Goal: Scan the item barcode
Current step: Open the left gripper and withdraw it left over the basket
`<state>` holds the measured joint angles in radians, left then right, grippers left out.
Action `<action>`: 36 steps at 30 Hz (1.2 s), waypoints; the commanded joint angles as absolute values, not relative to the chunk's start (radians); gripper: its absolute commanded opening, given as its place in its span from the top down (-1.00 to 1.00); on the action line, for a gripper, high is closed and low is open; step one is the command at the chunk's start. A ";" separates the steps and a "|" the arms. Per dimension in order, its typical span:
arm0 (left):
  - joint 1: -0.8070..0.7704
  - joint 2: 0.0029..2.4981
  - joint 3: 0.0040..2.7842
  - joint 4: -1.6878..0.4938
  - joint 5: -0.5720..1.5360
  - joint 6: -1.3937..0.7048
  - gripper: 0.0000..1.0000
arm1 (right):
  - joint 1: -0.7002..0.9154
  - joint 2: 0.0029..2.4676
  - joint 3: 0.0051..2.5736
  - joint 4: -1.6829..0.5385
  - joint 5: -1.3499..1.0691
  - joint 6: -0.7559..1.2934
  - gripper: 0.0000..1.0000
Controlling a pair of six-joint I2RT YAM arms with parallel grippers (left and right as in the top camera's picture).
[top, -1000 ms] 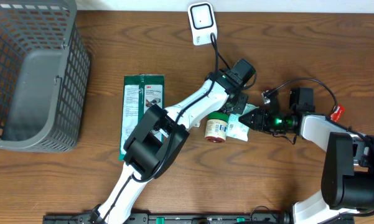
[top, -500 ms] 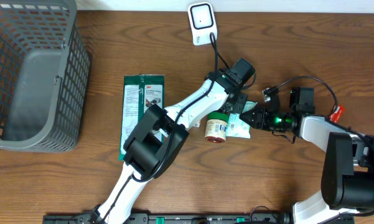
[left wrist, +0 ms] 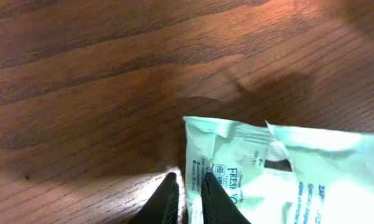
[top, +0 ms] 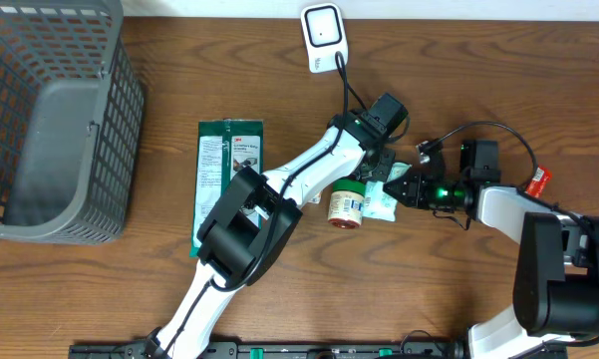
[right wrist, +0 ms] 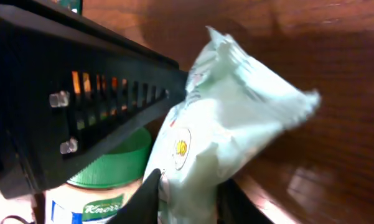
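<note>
Well, the action sits right of the middle of the bench (top: 478, 80). Nearest the front edge of that cluster is a Knorr jar (top: 346, 205), its label facing up and its green lid turned toward the far edge. Right beside it, on the side toward the right edge, is the pale green pouch (top: 381, 204), the item to be scanned, and both arms have hold of it.

The right gripper (right wrist: 190, 196) comes in from the right edge, and its two fingers press against opposite sides of the pouch's lower end, pinching it. The left gripper (left wrist: 190, 198) reaches in over the jar from the front-left. Its jaws are almost together, with the pouch's thin sealed edge caught between them. From the right wrist camera, the left gripper's black slotted body fills the space just beside the pouch. Whether the pouch rests on the wood or is lifted a little, I cannot tell.

Further toward the left edge, a flat green 3M package (top: 229, 175) lies lengthwise, partly under the left arm. A grey mesh basket (top: 130, 100) fills the far left corner. At the far edge, about midway along, is the white scanner (top: 322, 36), and the left arm's black cable (top: 351, 92) loops up toward it. The scanner is well apart from the pouch.
</note>
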<state>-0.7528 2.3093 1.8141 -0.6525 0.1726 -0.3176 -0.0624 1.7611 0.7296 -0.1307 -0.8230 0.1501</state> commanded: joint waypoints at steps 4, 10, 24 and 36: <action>-0.730 2.221 1.814 -0.641 0.163 -0.308 0.66 | -0.112 1.767 0.725 -0.127 -0.885 0.145 0.86; -0.693 2.134 1.815 -0.641 0.162 -0.308 0.55 | -0.112 1.767 0.725 -0.124 -0.885 0.141 0.98; -0.562 1.720 1.815 -0.869 -0.076 -0.300 0.60 | -0.113 1.602 0.726 -0.219 -0.883 0.006 0.98; -0.247 1.441 1.815 -1.046 -0.150 -0.302 0.26 | -0.083 1.259 0.726 -0.390 -0.649 -0.006 0.98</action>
<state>-0.3061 1.4563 1.8145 -1.0302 -0.1211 -0.3084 -0.1013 1.3109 0.7261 -0.3840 -0.6945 0.0166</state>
